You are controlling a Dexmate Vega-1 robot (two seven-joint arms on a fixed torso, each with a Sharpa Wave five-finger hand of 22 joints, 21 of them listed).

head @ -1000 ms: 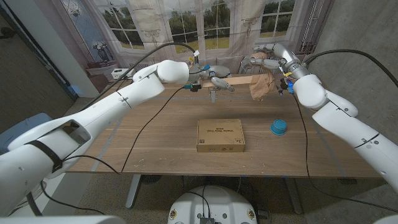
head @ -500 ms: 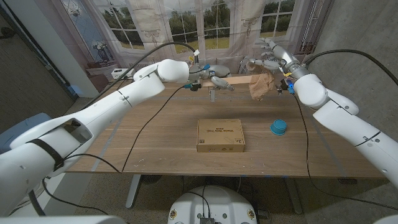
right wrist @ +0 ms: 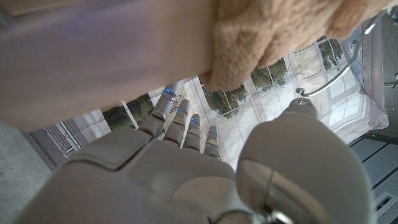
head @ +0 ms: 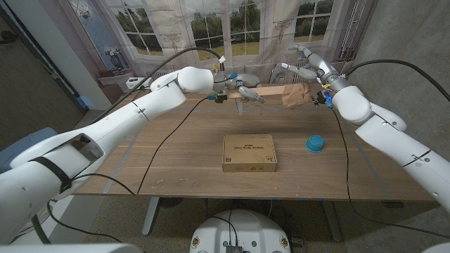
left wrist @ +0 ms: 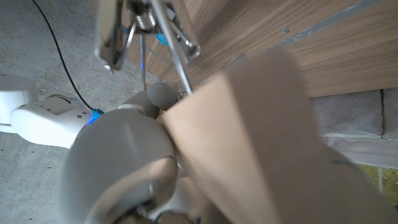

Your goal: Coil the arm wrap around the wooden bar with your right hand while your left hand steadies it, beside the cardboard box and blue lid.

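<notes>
The wooden bar is held level above the table's far edge. My left hand grips its left end; in the left wrist view the hand is wrapped around the bar. The tan arm wrap is bunched around the bar's right end, with a short piece hanging down. My right hand hovers just above and behind the wrap, fingers spread, holding nothing. From the right wrist, that hand shows its fingers straight and apart below the wrap and the blurred bar.
A flat cardboard box lies in the middle of the table. The blue lid sits to its right. A black cable trails from my left arm across the table. Windows and curtains stand behind the far edge.
My right hand has let go of the wrap, lifted a little and spread its fingers. The wrap's hanging part is shorter and sits closer to the bar. The left hand has kept still.
</notes>
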